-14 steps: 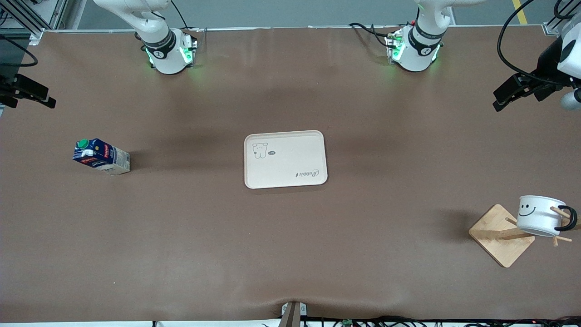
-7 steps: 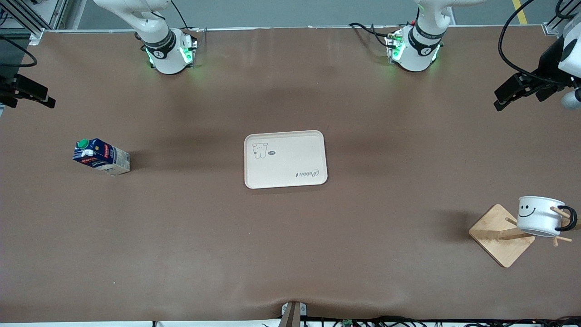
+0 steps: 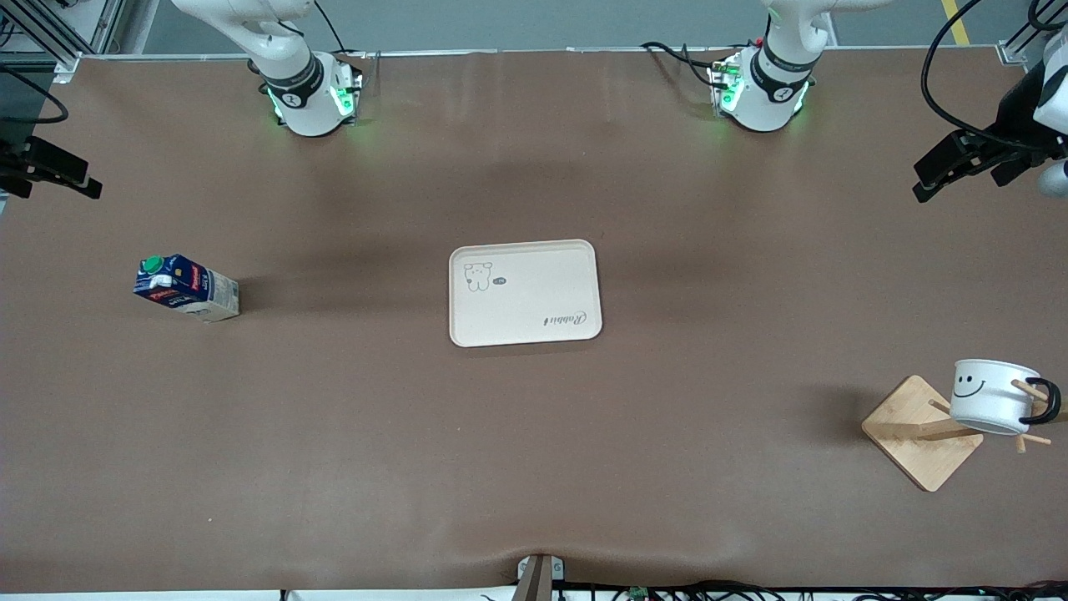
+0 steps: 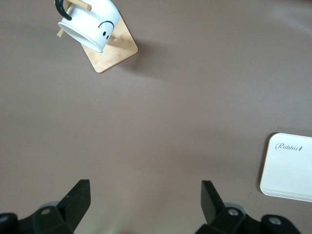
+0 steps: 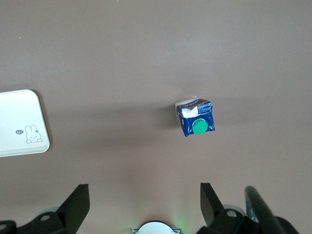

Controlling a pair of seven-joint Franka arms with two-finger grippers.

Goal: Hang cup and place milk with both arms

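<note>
Left fingers (image 4: 78,202): spread wide apart, holding nothing.
Left gripper (image 3: 951,167): up in the air over the tabletop (image 3: 334,434) at the left arm's end.
Right fingers (image 5: 75,204): spread apart, empty.
Right gripper (image 3: 50,171): up in the air over the right arm's end of the tabletop.
Cup (image 3: 989,396): white, smiley face, hanging tilted by its black handle on a peg of the wooden rack (image 3: 922,430).
Milk (image 3: 185,288): upright on the tabletop toward the right arm's end, green cap on top.
Tray (image 3: 526,292): cream, mid-tabletop, well apart from both.
</note>
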